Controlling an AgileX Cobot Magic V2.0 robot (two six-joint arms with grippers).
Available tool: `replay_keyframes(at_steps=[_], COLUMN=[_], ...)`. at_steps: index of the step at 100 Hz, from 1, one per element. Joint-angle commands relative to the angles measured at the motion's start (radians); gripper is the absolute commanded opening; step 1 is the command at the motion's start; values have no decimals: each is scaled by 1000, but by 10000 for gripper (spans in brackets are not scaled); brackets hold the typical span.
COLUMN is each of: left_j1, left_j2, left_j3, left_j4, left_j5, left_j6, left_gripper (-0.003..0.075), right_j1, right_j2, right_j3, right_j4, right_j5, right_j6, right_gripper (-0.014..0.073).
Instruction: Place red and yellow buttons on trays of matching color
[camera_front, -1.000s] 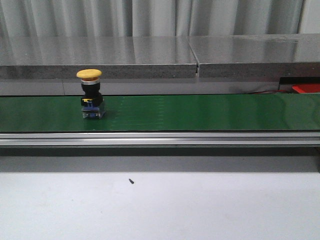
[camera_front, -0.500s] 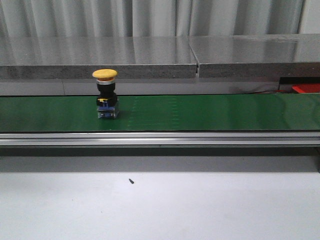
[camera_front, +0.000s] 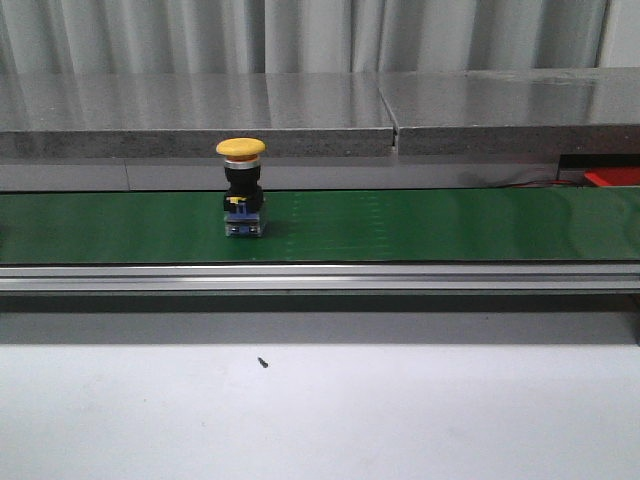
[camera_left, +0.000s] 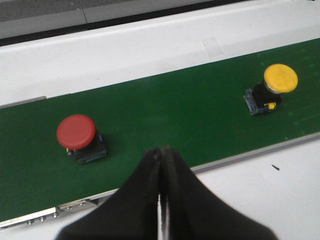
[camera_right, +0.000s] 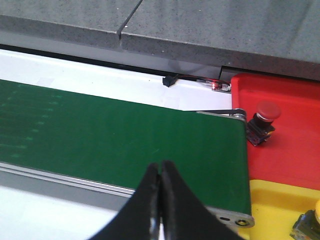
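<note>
A yellow button (camera_front: 242, 188) stands upright on the green belt (camera_front: 420, 225); it also shows in the left wrist view (camera_left: 272, 89). A red button (camera_left: 79, 137) stands on the belt (camera_left: 165, 115) further back along it, seen only in the left wrist view. My left gripper (camera_left: 161, 151) is shut and empty, above the belt's near edge between the two buttons. My right gripper (camera_right: 161, 165) is shut and empty over the belt (camera_right: 115, 140) near its end. A red tray (camera_right: 290, 135) holds another red button (camera_right: 262, 121). A yellow tray (camera_right: 280, 210) holds a yellow button (camera_right: 309, 224) at the frame's edge.
A grey stone ledge (camera_front: 300, 110) runs behind the belt. An aluminium rail (camera_front: 320, 278) borders the belt's near side, with the white table (camera_front: 320, 410) in front. A corner of the red tray (camera_front: 612, 177) shows at far right.
The yellow button has travelled to the right along the belt. Neither gripper shows in the earlier frames.
</note>
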Motion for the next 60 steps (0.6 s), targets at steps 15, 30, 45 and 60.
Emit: replay_keyframes(at_steps=[15, 30, 45, 60], left_j1=[-9, -9, -9, -9], left_j2=[-146, -199, -207, -203], left_j3=[101, 141, 143, 143], left_j4=[-28, -28, -28, -28], left_j5=[-86, -95, -90, -90], left_j6=[-9, -9, -9, -9], left_gripper=[-19, -19, -19, -19], right_j1=[0, 0, 0, 12], right_j2=[0, 36, 135, 260], right_j3=[-39, -96, -211, -340], right_j4=[30, 29, 29, 30], right_j5=[-42, 34, 129, 217], right_j6=[-11, -11, -11, -11], right_gripper=[-28, -28, -28, -25])
